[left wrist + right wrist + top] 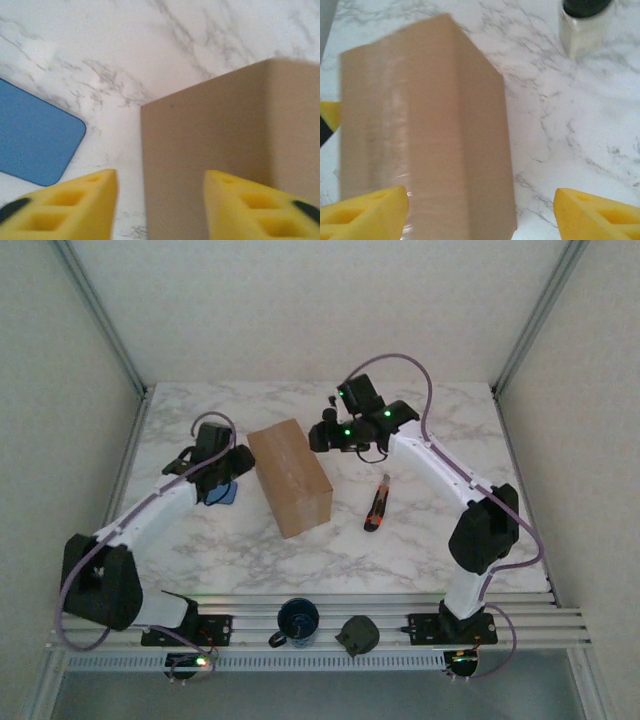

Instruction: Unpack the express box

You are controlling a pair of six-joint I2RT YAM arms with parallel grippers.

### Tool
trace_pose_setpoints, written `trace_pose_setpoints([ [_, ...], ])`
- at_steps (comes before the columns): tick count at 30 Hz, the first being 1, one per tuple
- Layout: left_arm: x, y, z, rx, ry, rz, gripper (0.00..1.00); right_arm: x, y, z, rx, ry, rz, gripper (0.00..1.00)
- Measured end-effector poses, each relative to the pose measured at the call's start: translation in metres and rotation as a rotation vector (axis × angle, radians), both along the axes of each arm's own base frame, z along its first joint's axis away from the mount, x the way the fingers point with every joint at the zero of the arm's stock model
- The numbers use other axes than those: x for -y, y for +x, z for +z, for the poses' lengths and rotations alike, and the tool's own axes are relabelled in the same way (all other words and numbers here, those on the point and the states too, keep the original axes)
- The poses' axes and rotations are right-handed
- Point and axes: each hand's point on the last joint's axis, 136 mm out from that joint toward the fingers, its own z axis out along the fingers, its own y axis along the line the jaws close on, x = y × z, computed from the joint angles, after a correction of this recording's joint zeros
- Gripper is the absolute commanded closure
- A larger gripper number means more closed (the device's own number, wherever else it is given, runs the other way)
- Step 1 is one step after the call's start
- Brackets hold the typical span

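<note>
Express box [290, 477] lies mid-table on the marble top [440, 540], long axis running diagonally from far-left to near-right, top face closed. It sits between the two arms.

Left gripper [226, 478] is just beside the box's left long side, well above the table. In the left wrist view the yellow fingers [75, 205] stand apart with a clear gap, nothing clamped. The box [220, 155] is just ahead of them, its vertical corner edge lined up with the gap. Touching or not: cannot tell. Blue flat pad [35, 135] lies on the marble to the left of the box.

Right gripper [322, 432] is near the box's far right corner, above it. In the right wrist view the jaws are spread wide, nothing gripped. The box [420, 135] runs lengthwise away from the camera with a shiny strip like tape on top. One finger [365, 212] overlaps the box's near left edge, the other is well clear over bare marble.

Utility knife [377, 505] lies right of the box, apart from it. Dark cup [297, 620] stands at the near rail.
</note>
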Motion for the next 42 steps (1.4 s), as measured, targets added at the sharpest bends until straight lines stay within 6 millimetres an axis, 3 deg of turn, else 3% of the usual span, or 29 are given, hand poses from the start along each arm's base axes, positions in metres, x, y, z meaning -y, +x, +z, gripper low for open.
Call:
trace_pose_setpoints([
  [2,-0.001,-0.005,0.025,0.047,-0.014,-0.001,0.32,-0.012,-0.010,0.010,0.027,-0.015,0.026,0.21],
  [4,0.002,-0.011,0.043,0.085,-0.045,-0.016,0.25,-0.020,-0.018,0.008,0.019,-0.032,0.047,0.21],
  [8,0.021,-0.020,0.057,0.105,-0.138,-0.084,0.20,-0.022,-0.019,-0.023,-0.043,-0.094,0.050,0.21],
  [12,0.037,-0.025,0.042,0.063,-0.193,-0.128,0.18,-0.019,-0.016,-0.050,-0.091,-0.151,0.037,0.21],
  [21,0.045,-0.009,0.004,-0.020,-0.205,-0.117,0.17,-0.021,-0.016,-0.061,-0.104,-0.147,0.034,0.23],
  [35,0.053,0.011,0.003,0.014,-0.236,-0.117,0.17,-0.022,-0.018,-0.062,-0.095,-0.102,0.033,0.24],
  [42,0.055,0.017,-0.008,0.001,-0.236,-0.112,0.17,-0.022,-0.018,-0.061,-0.090,-0.099,0.032,0.24],
])
